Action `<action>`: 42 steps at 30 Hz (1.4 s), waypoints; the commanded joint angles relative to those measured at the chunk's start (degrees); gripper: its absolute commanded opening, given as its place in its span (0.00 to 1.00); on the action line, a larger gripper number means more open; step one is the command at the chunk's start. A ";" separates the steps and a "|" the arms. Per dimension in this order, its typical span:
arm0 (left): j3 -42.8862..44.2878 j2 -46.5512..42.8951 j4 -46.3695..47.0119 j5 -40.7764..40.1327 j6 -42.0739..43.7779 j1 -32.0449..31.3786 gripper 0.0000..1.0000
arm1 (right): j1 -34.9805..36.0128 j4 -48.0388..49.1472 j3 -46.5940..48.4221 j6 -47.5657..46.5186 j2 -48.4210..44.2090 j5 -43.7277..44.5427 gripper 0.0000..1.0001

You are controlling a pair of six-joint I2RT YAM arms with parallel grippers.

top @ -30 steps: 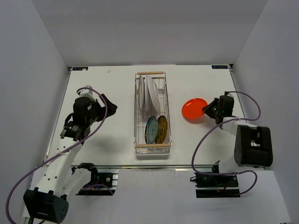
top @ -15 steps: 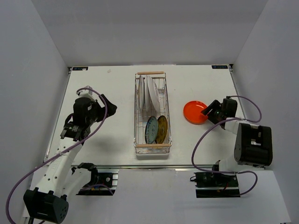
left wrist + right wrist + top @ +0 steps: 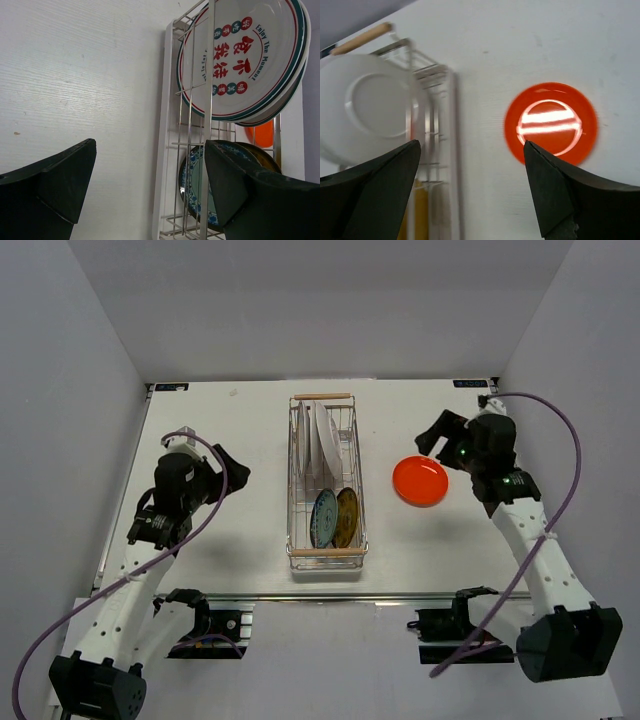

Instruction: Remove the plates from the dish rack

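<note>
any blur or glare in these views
right wrist: rack and white plate blurred, two bright glare bands on the orange plate; left wrist: printed plate sharp, near fingers just dark shapes; top external: sharp and evenly lit

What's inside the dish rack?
The dish rack holds white plates at its far end, one green-rimmed, a blue patterned plate and a yellow plate nearer. Overlap hides the white plates' number.
</note>
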 commanded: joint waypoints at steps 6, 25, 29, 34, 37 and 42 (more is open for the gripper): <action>0.73 -2.81 -1.20 -0.92 -0.70 -0.27 0.98 | 22.56 -7.67 10.42 -2.78 3.53 8.81 0.89; -0.06 -3.87 -2.35 -1.71 -1.58 -0.27 0.98 | 55.98 -16.02 20.65 -4.64 20.68 28.17 0.89; -0.06 -3.87 -2.09 -1.71 -1.58 -0.27 0.98 | 56.51 -16.20 19.50 -2.27 21.03 28.44 0.79; -0.15 -3.96 -2.35 -1.71 -1.75 -0.27 0.98 | 56.68 -17.86 19.58 0.55 22.79 28.70 0.62; 0.03 -4.31 -2.70 -1.71 -1.93 -0.27 0.98 | 56.68 -21.99 21.16 3.80 24.72 30.80 0.61; -0.15 -5.01 -2.61 -1.71 -2.02 -0.27 0.98 | 56.42 -25.78 22.31 7.76 27.19 31.86 0.56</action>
